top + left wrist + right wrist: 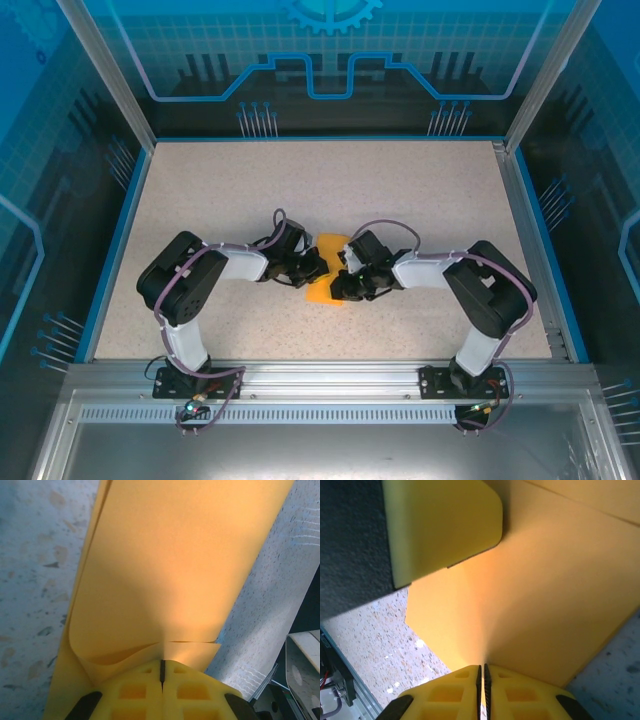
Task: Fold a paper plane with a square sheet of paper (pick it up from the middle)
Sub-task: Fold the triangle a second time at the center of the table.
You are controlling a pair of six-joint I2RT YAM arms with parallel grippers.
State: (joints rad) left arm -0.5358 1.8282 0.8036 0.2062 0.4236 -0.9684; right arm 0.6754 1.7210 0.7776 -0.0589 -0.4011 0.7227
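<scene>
The orange-yellow sheet of paper [324,294] is folded into a smaller angular shape and lies between both grippers on the middle of the table. My left gripper [312,270] is shut on it from the left. In the left wrist view the yellow jaws [162,666] pinch a curled, layered edge of the sheet [170,570]. My right gripper [343,282] is at it from the right, not yet closed, and its jaws [482,669] stand nearly together on the paper's [545,595] lower edge. One yellow finger [445,525] of the left gripper rests on the sheet at upper left.
The speckled beige table [220,190] spreads around the arms, bounded by a blue rim [110,250] and glass walls. An aluminium rail [320,375] with both arm bases runs along the near edge.
</scene>
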